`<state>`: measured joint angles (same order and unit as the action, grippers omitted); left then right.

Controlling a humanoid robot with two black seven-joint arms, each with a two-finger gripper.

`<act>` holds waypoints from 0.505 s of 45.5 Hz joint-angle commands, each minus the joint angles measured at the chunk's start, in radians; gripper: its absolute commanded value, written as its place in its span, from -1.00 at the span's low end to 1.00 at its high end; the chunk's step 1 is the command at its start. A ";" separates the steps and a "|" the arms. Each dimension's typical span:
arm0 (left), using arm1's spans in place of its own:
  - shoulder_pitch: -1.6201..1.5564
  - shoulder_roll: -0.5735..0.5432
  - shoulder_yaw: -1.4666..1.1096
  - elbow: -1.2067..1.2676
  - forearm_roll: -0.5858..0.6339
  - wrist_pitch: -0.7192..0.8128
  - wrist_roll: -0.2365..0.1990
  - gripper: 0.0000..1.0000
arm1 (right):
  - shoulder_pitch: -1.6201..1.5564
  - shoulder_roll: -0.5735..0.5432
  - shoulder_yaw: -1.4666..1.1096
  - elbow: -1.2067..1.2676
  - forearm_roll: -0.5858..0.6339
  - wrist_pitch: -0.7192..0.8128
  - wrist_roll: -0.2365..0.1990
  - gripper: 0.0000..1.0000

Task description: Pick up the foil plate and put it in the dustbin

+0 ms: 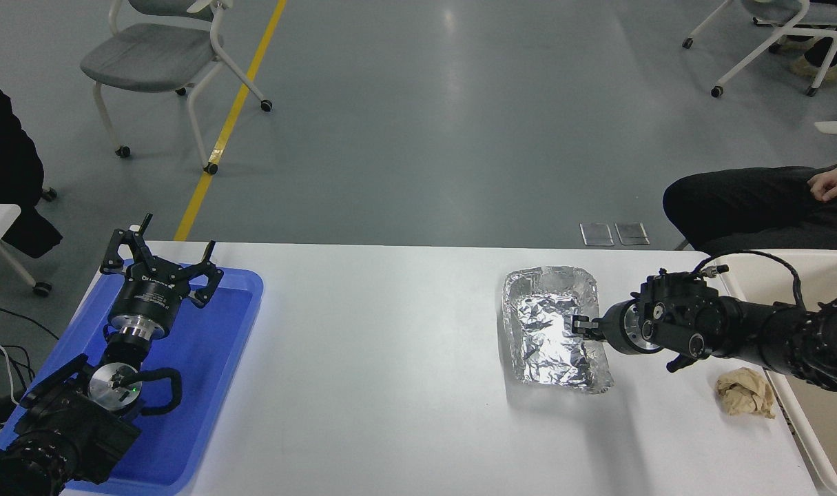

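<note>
The foil plate (550, 329), a crinkled silver tray, lies flat on the white table right of centre. My right gripper (578, 326) reaches in from the right edge, low over the table, and its fingers are closed on the plate's right rim. The dustbin (754, 274), a large beige bin with a pale rim, stands past the table's right edge, behind and under my right arm. My left gripper (158, 256) is parked open at the lower left.
A blue tray (218, 344) lies under the left arm. A crumpled brown paper ball (745, 401) lies near the table's right edge by the bin. A person (749, 203) sits at the far right. Chairs stand on the floor beyond.
</note>
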<state>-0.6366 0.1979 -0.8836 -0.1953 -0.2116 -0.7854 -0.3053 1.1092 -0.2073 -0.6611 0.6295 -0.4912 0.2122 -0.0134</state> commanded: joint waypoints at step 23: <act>0.000 0.001 0.000 -0.003 0.000 0.000 0.000 1.00 | 0.788 -0.264 -0.317 0.568 0.002 0.209 -0.010 -1.00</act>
<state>-0.6368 0.1980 -0.8836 -0.1953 -0.2112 -0.7854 -0.3052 1.5405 -0.3719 -0.8188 0.9710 -0.4901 0.2965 -0.0172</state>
